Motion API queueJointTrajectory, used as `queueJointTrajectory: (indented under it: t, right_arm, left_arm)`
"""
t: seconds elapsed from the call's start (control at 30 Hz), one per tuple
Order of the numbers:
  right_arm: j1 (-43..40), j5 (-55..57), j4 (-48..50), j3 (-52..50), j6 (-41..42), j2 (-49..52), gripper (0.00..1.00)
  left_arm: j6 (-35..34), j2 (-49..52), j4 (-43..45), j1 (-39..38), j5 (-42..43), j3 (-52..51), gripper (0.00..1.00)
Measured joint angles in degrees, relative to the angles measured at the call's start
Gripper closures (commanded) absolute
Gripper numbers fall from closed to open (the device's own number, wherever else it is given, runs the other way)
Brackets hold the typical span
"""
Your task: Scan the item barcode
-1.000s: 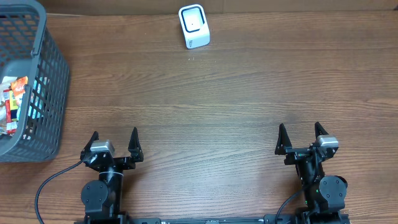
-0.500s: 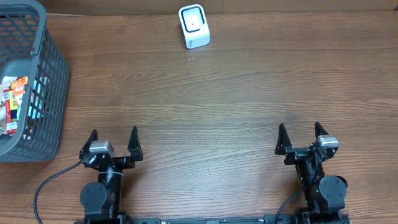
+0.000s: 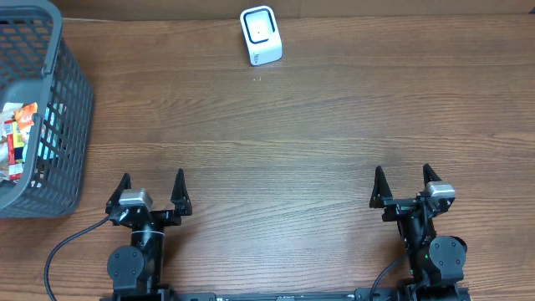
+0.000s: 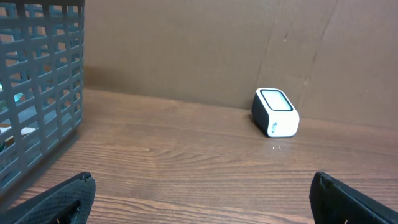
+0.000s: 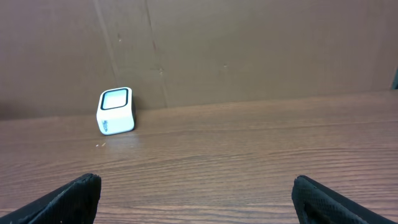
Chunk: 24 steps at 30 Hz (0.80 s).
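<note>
Basket [image 3: 67, 100] far left (packets [image 3: 18, 134] inside), scanner [image 3: 261, 35] at back of table [image 3: 334, 125]

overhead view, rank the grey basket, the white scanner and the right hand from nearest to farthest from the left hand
From the left hand:
1. grey basket, close by on its left
2. white scanner, at the far edge, a little to the right
3. right hand, straight across on the near side

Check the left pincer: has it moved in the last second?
Yes, barely. The left pincer has edged slightly upward. It is open and empty.
</note>
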Motion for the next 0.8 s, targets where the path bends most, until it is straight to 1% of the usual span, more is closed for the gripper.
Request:
queueJointTrajectory:
  t: [0.47,0.8]
  right_arm:
    - [0.0,0.0,-0.04,0.0,0.02,0.0,0.0]
    - [0.0,0.0,-0.04,0.0,0.0,0.0,0.0]
  left_arm:
    - [0.0,0.0,-0.26,0.0,-0.02,0.35,0.0]
    - [1.97,0.0,-8.72,0.0,-0.74,8.48,0.0]
